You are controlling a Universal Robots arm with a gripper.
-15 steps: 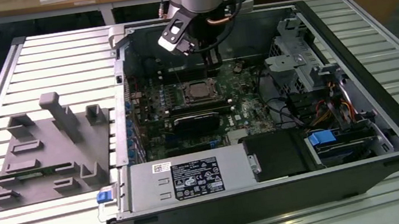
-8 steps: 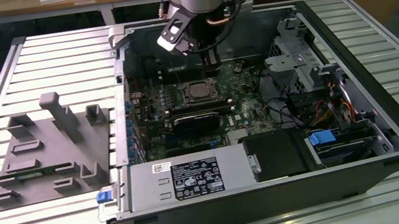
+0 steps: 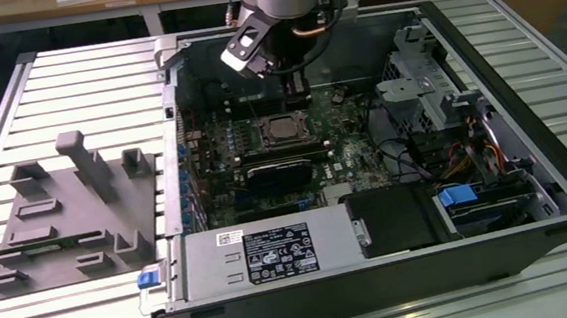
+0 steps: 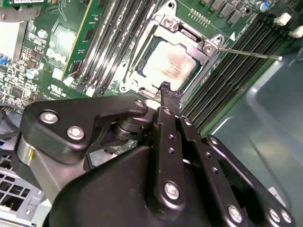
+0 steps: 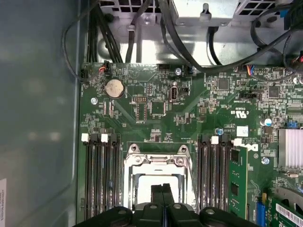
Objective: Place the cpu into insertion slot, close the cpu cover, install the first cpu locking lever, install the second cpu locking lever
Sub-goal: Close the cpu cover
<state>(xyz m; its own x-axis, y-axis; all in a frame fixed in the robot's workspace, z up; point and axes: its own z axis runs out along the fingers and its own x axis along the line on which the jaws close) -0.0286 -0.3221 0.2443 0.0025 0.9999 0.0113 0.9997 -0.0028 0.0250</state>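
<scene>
CPU [image 4: 169,64] lies flat in the insertion slot [image 4: 140,70], metal top up, with the CPU cover [image 4: 163,22] down around it. Being square, it has no long axis; its edges run parallel to the memory slots [image 4: 109,38] on either side.

From the exterior view's left, the grey fixture [image 3: 70,207] sits close beside the case on the table [image 3: 86,78]. Next is the open case [image 3: 389,293], with the socket mid-board. My gripper [image 3: 294,90] hangs directly over that socket, fingers pressed together on nothing, tips at its edge. A thin locking lever [image 4: 246,53] juts from one socket corner across the memory slots.
</scene>
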